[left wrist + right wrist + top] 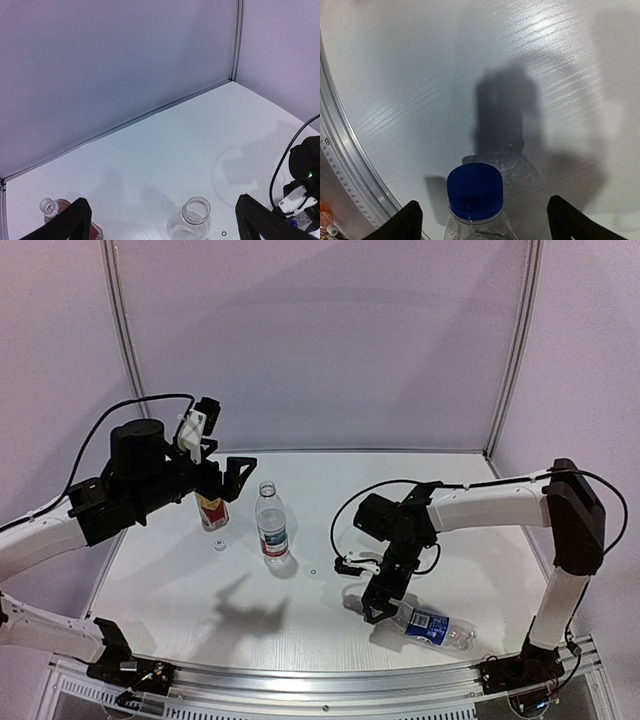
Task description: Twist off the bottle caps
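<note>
The amber bottle [211,512] stands upright below my left gripper [228,474], its mouth open [47,205]. The red-white label bottle [271,526] stands beside it, also uncapped [196,210]. A small white cap [219,544] lies on the table between them. My left gripper [165,225] is open wide and empty, raised above both bottles. The blue-label bottle [432,625] lies on its side near the front edge with its blue cap [475,191] on. My right gripper [376,604] is open, its fingers either side of that cap without touching it. The red cap is out of view.
A tiny plastic ring [313,571] lies on the table right of the red-white bottle; it also shows in the left wrist view [223,233]. The table's metal front rail [345,165] runs close to the lying bottle. Walls enclose the back and sides.
</note>
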Controlling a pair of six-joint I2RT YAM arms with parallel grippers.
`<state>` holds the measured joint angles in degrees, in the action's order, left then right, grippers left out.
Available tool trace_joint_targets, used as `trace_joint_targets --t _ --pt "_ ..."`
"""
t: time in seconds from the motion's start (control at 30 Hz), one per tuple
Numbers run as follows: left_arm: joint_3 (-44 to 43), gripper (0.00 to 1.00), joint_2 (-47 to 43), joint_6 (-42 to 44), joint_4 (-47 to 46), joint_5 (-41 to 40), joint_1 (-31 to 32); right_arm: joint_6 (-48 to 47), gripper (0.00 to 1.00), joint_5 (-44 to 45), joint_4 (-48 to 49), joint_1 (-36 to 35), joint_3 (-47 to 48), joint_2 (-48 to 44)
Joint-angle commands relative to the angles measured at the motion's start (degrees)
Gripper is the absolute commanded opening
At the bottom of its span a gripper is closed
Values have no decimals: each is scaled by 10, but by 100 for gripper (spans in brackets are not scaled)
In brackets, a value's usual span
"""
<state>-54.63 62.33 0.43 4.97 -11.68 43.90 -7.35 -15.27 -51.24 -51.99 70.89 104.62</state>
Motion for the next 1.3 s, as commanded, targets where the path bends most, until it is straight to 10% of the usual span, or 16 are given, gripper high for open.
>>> trace_joint_targets --t 0.0,0.57,0.9,1.27 --pt "14 99 -19 -1 11 -8 -2 11 99 13 -25 3 -12 -45" --pt "8 99 -4 -22 -2 11 1 196 99 49 10 4 -129 -89" --pt "7 99 -5 -27 -2 8 7 203 46 21 43 3 -142 -98" --pt "7 99 -11 -30 -1 2 8 166 46 98 17 11 15 -17"
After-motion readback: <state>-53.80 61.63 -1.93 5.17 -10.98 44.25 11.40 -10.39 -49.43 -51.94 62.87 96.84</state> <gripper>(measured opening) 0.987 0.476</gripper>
